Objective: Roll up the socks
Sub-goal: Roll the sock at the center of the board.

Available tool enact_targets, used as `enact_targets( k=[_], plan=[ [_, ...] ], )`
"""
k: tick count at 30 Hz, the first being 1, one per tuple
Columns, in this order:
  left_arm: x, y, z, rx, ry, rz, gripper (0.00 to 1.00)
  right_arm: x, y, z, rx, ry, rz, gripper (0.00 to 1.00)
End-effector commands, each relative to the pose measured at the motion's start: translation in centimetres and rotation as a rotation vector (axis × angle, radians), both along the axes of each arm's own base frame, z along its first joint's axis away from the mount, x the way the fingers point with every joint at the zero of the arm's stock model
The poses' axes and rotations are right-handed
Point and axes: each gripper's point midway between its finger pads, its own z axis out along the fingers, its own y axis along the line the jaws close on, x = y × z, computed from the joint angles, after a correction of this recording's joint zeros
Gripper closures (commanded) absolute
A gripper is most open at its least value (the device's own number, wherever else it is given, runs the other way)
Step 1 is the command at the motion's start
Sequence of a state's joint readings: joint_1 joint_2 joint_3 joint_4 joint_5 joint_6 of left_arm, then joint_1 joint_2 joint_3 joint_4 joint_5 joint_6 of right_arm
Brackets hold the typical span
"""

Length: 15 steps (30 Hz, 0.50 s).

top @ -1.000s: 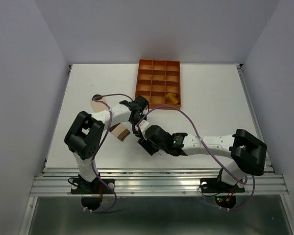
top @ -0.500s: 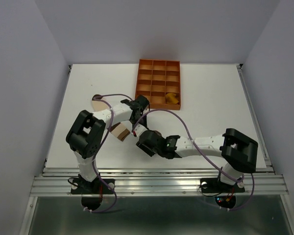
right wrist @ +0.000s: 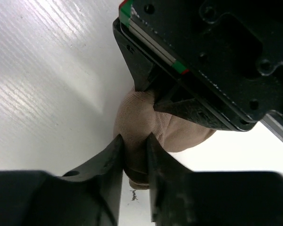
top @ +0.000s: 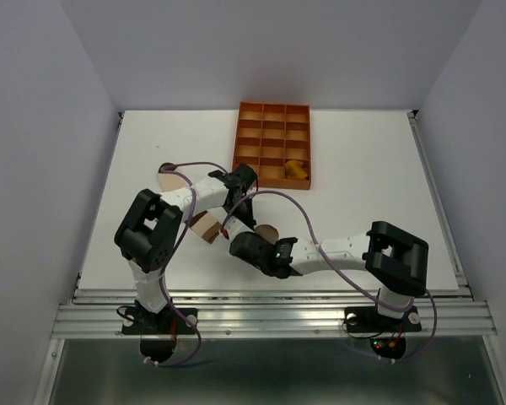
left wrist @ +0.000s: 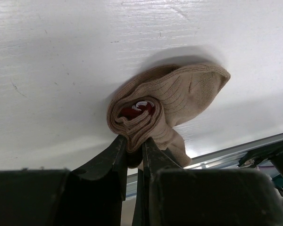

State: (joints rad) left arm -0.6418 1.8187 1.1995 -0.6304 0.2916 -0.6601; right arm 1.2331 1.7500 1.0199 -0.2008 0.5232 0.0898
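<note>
Jaws, left and right, each clamp the rolled taupe sock (left wrist: 179, 94) from opposite sides.

A taupe-brown sock (left wrist: 179, 94), a mustard-yellow sock (top: 297, 170), an orange gridded tray (top: 261, 139), white table (top: 363, 169).

Pinched between the near-closed jaws of the right gripper (right wrist: 134, 141): a bunched taupe-brown sock (right wrist: 139, 117), resting on the white worktop (right wrist: 47, 84); clamped from above by the black left gripper (right wrist: 155, 96).
</note>
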Motion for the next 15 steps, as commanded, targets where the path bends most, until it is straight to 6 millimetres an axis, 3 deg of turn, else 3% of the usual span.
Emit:
enact_targets(
  k=[1, 3, 5, 8, 15],
  plan=[
    [-0.8, 0.7, 0.2, 0.038, 0.018, -0.002, 1.0, 0.5, -0.3, -0.9, -0.027, -0.016, -0.054, 0.84],
    [-0.6, 0.5, 0.3, 0.026, 0.003, -0.008, 1.0, 0.3, -0.2, -0.9, -0.014, -0.003, -0.054, 0.99],
    [-0.3, 0.2, 0.7, 0.004, -0.016, -0.013, 0.91, 0.0, -0.1, -1.0, 0.017, 0.037, -0.056, 0.99],
    [1.1, -0.7, 2.4, -0.026, -0.088, -0.02, 0.64, -0.1, -0.4, -0.4, 0.072, 0.077, -0.075, 0.99],
    [2.6, -1.1, 3.9, -0.04, -0.159, -0.007, 0.51, -0.1, -1.2, 0.1, 0.161, 0.166, -0.09, 0.99]
  ],
)
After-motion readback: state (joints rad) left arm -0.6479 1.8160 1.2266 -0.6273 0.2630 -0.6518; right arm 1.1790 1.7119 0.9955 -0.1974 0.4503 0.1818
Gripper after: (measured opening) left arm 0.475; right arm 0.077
